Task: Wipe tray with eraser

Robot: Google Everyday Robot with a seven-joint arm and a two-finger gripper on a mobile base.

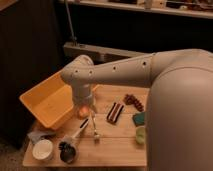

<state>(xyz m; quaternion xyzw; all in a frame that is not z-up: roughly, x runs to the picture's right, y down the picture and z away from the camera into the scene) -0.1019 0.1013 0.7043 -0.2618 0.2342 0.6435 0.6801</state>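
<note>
The yellow-orange tray (pixel 46 100) stands tilted at the left end of the wooden table, its right side behind my arm. The eraser (pixel 115 112), a dark striped block, lies flat on the table to the right of the tray. My gripper (pixel 85 108) points down just beside the tray's right rim, left of the eraser and apart from it. It stands open and holds nothing.
A black-headed brush (pixel 70 144) with a white handle lies near the front edge, beside a white cup (pixel 43 149). A teal sponge (pixel 138 119), a pale green item (pixel 141 134) and a brown object (pixel 133 101) sit to the right. My own white body fills the right side.
</note>
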